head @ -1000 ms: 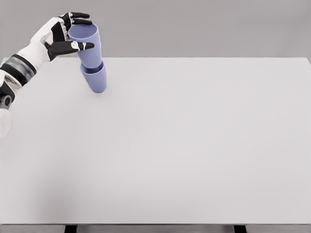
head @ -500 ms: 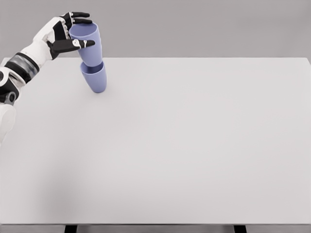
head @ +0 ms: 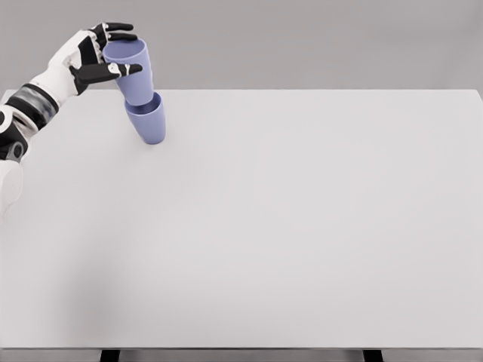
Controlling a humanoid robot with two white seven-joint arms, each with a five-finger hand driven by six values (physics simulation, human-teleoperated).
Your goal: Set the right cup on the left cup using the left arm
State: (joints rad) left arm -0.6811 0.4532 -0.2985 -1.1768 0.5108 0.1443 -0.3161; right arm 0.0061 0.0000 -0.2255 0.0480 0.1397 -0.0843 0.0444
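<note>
At the far left of the head view, the left hand [head: 94, 56] came in over the edge of the table [head: 302, 226], with its white arm running down toward the lower left. The fingers [head: 113, 70] were spread around the rim of the upper cup [head: 130, 69]. One dark finger lay across its front and others curved behind the rim. They held the cup up by its wall.

The upper cup was held with its base just above the mouth of the lower cup [head: 148, 123], which stood on the table near the back left corner. Both were plain blue. The pair leaned, with the long axis running from the mouth at the upper left down to the base at the lower right. The cups therefore lay just to the right of the hand and below it.

In my judgement the placing was nearly done, and the next move depended on this lean: if the hand let go, the upper cup might tip.

No brand, label or writing could be read on the cups, the hand or the table. The right arm was not visible.
</note>
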